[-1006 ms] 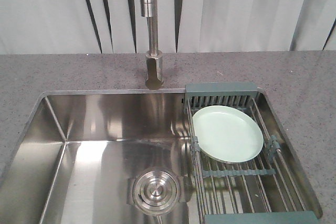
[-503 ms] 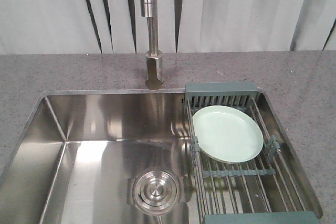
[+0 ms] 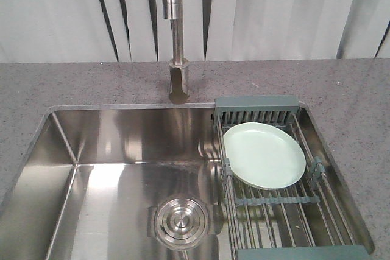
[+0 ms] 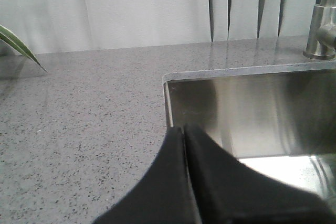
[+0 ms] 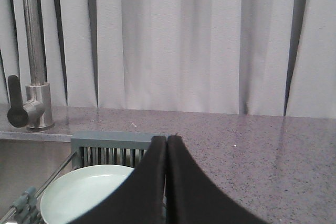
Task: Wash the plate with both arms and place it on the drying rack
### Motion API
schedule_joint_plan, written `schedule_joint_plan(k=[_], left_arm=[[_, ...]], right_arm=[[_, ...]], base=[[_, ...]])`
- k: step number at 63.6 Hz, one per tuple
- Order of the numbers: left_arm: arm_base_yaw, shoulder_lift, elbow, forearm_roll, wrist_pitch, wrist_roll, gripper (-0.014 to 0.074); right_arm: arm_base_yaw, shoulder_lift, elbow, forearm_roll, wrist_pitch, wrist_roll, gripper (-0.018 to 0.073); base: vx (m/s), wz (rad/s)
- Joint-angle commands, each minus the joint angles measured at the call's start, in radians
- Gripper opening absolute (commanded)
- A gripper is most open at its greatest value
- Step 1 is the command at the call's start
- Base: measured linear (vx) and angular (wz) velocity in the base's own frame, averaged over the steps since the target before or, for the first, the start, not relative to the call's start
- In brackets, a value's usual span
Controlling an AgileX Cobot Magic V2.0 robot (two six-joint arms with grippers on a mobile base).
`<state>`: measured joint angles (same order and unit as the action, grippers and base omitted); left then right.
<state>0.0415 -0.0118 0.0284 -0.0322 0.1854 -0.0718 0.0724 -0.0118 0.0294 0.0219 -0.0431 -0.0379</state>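
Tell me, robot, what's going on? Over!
Left claw shut, empty. Right claw shut, empty. Plate lying on drying rack. Nothing blocking it.

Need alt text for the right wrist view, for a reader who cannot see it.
The right gripper, fingers pressed shut and empty, fills the lower centre. Behind it a pale green plate lies on the drying rack, with the faucet at left and grey curtains beyond the speckled counter.

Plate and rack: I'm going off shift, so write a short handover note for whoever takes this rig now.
Left gripper: shut, empty, over the sink's left rim.
Right gripper: shut, empty, in front of the drying rack's right side.
The plate lies flat on the rack, which spans the sink's right end. Faucet shows no running water.
Done: plate sits on the rack; whether it has been washed cannot be told.
Left: confirm washing, otherwise nothing visible.
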Motion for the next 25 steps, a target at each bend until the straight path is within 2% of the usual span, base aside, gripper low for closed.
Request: schedule_joint_plan(k=[1, 25], left_arm=[[0.002, -0.013, -0.027, -0.003, -0.067, -0.007, -0.0006], [0.002, -0.013, -0.027, -0.003, -0.067, -0.007, -0.0006]], right_arm=[[-0.006, -0.004, 0.002, -0.01, -0.069, 0.0, -0.0001], [-0.006, -0.004, 0.002, -0.01, -0.069, 0.0, -0.0001]], base=[[0.0, 0.0], [0.0, 0.0]])
